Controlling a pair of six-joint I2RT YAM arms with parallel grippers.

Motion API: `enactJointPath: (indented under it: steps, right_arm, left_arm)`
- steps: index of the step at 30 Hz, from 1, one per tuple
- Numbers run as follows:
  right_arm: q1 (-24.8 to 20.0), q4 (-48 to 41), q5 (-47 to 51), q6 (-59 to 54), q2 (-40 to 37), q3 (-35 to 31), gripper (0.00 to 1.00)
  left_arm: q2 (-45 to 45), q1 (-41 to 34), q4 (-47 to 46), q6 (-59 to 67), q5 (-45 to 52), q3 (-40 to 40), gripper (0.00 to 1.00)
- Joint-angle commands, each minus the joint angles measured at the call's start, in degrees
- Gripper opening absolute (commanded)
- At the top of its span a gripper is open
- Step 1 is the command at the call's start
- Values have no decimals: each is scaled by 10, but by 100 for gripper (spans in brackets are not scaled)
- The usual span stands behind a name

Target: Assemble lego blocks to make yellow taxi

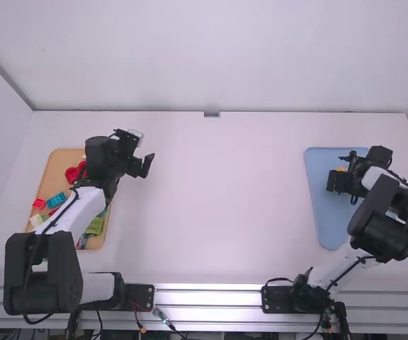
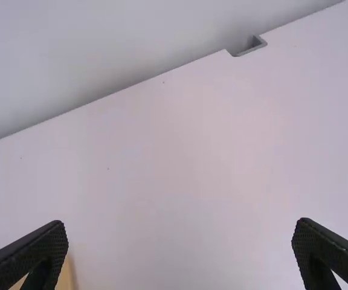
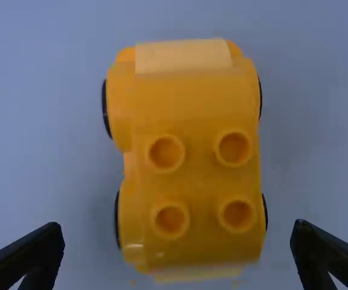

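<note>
Jaws wide apart on both sides — nothing clamped in either! Over on the right, the right gripper is above the blue tray, and its wrist view gives us the star of the show: the yellow car. It lies over the blue surface, seen from above between the two spread fingers, with a gap to each. Four round studs stand up on its top in a two-by-two square, black wheels peek out along both flanks, and a paler yellow patch marks the end farther from the fingertips.

Across to the left, the left gripper hangs over the white table, just off the far right part of the tan tray — and its fingers are spread with only air between them. What a mix in that tan tray: a red block, a blue block right beside it, a cream block near the left edge, and green pieces under the left arm's reach, near the right edge.
</note>
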Motion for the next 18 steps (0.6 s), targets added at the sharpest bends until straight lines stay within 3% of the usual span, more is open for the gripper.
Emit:
enactJointPath:
  steps: [1, 4, 10, 18]
  right_arm:
    - [29, -29, 66, 31, -52, 42, 99]
    - [66, -85, 112, 49, -89, 70, 99]
    - [140, -154, 129, 54, -162, 96, 99]
    - [264, -168, 130, 46, -266, 98, 99]
  left_arm:
    - [-41, -32, -6, -15, -59, -1, 99]
    - [-79, -73, -42, -16, -115, 15, 99]
    - [-125, -124, -123, -15, -123, 63, 99]
    - [-175, -146, -107, -15, -118, 78, 99]
